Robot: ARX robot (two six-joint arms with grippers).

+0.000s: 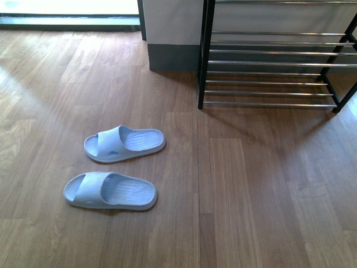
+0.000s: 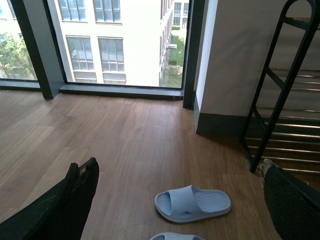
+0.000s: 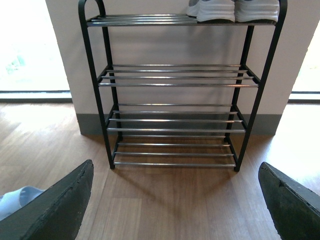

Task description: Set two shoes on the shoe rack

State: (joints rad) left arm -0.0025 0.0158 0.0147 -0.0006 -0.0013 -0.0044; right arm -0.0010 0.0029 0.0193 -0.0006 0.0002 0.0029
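Note:
Two shoes [image 3: 235, 9] with thick white soles stand side by side on the top tier of the shoe rack [image 3: 175, 120]; only their lower parts show. The rack [image 1: 262, 83] has black uprights and silver rods, its lower tiers bare. My right gripper [image 3: 175, 167] is open and faces the rack's base above the floor. My left gripper [image 2: 179, 165] is open too, above the wooden floor, with the rack's side [image 2: 280, 85] far off to one side. Neither arm shows in the front view.
A pair of light blue slides lies on the floor left of the rack, one farther [image 1: 124, 144] and one nearer [image 1: 110, 190]. The left wrist view shows one slide [image 2: 192, 204] between the fingers' line. A wall corner [image 1: 173, 50] stands beside the rack.

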